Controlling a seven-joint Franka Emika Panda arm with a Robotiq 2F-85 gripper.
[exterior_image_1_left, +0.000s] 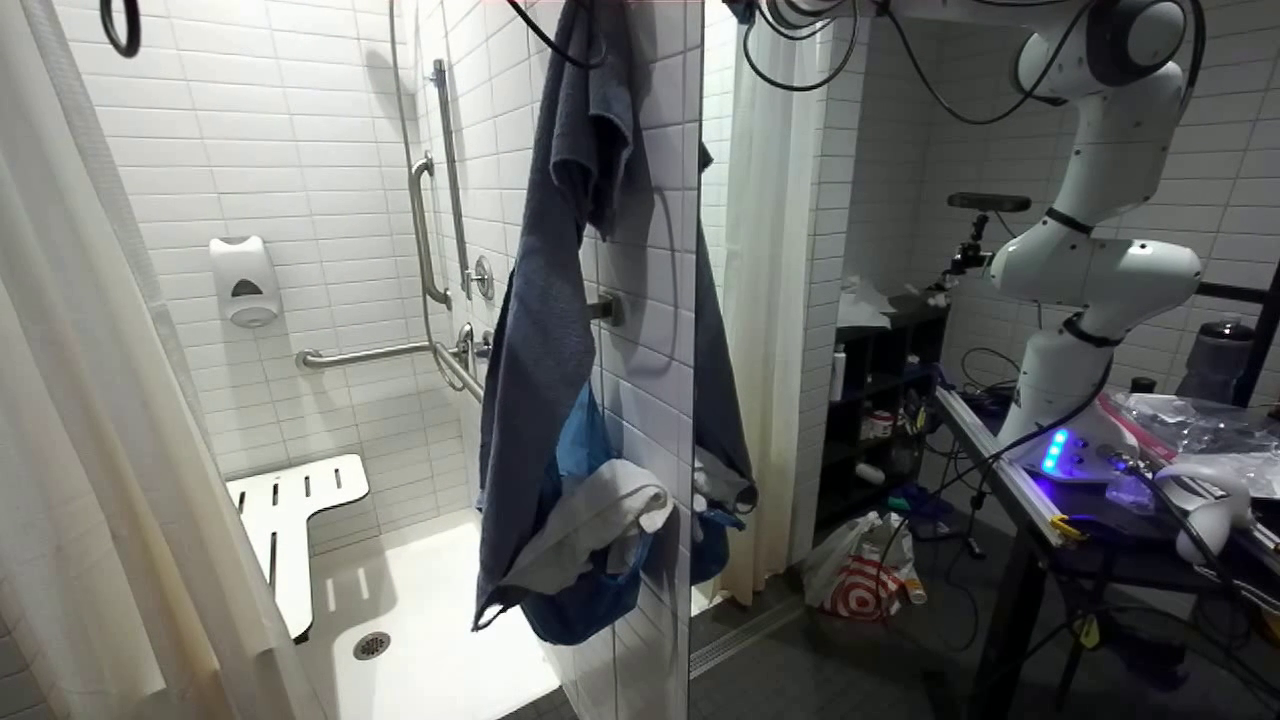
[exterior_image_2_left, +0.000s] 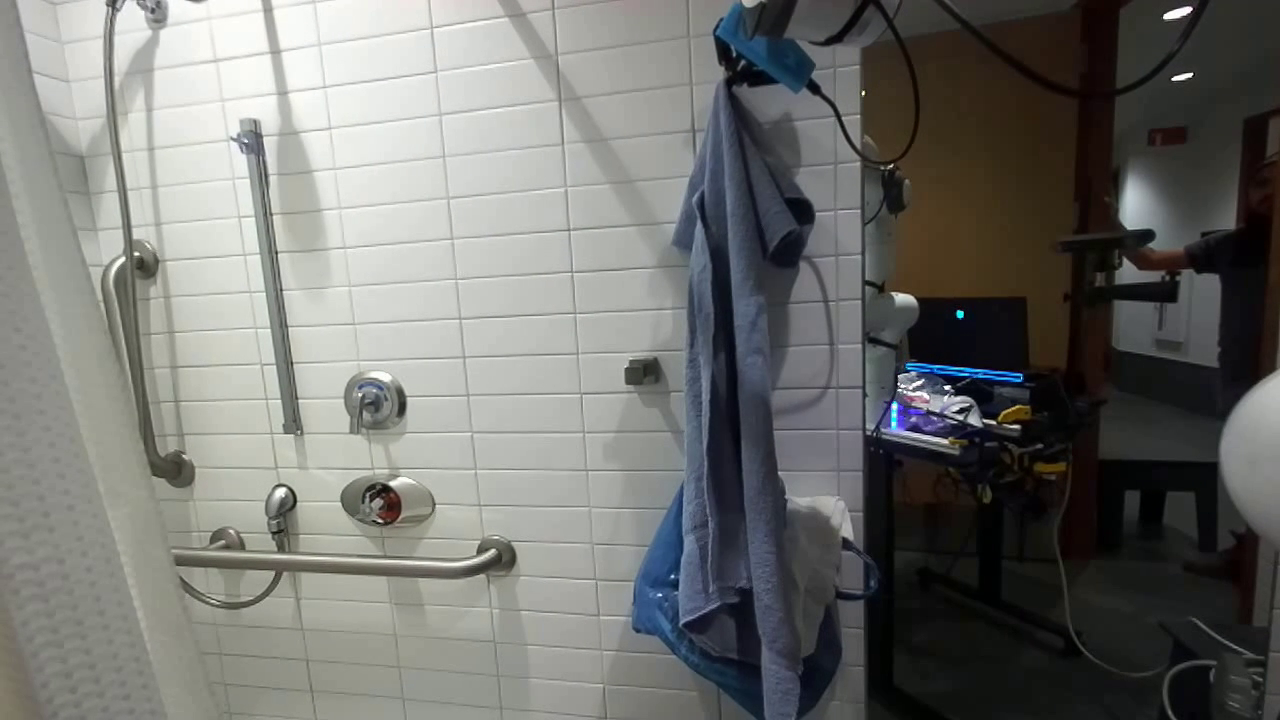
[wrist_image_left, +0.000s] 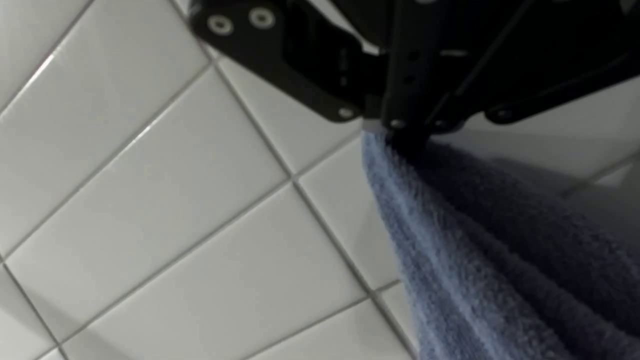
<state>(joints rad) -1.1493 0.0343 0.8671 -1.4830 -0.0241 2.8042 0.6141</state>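
My white arm with rounded links and dark joint bands stands zigzag on its white base in an exterior view; blue status strip lit. Elbow's high, forearm runs sideways along the top edge, partly cropped. White wrist likewise cropped in an exterior view, boxy bright-blue casing beside it. My black metal linkage gripper sits at the top of the wrist view: outer links splayed, fingers clamped together at the tips.

Wall: white-tiled; you see a steel grab bar mounted on it.
Shower floor: white, with a round drain.
Seat: white, slotted.
Ceiling lights: note two, lit.
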